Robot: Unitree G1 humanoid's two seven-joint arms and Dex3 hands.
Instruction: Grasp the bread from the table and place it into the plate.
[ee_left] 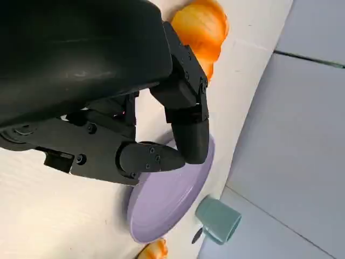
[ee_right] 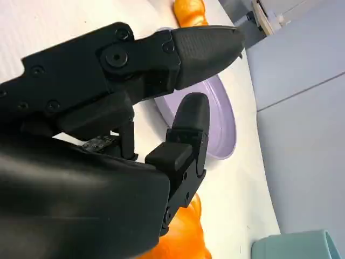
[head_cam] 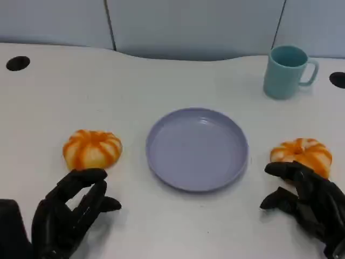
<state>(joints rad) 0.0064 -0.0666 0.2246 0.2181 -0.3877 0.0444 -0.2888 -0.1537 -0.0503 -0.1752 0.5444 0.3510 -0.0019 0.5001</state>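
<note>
Two orange, pumpkin-shaped breads lie on the white table either side of a lavender plate (head_cam: 197, 148). The left bread (head_cam: 92, 148) sits just beyond my left hand (head_cam: 70, 213), whose fingers are apart and hold nothing. The right bread (head_cam: 302, 155) lies just beyond my right hand (head_cam: 307, 202), which is also spread and holds nothing. In the left wrist view my left hand (ee_left: 108, 108) fronts the bread (ee_left: 202, 27) and the plate (ee_left: 167, 199). In the right wrist view my right hand (ee_right: 124, 108) hangs over the bread (ee_right: 180, 240), with the plate (ee_right: 218, 118) beyond.
A teal mug (head_cam: 285, 71) stands at the back right, beyond the plate. Two dark holes (head_cam: 18, 63) mark the table's far corners. A pale wall panel runs behind the table's back edge. The plate holds nothing.
</note>
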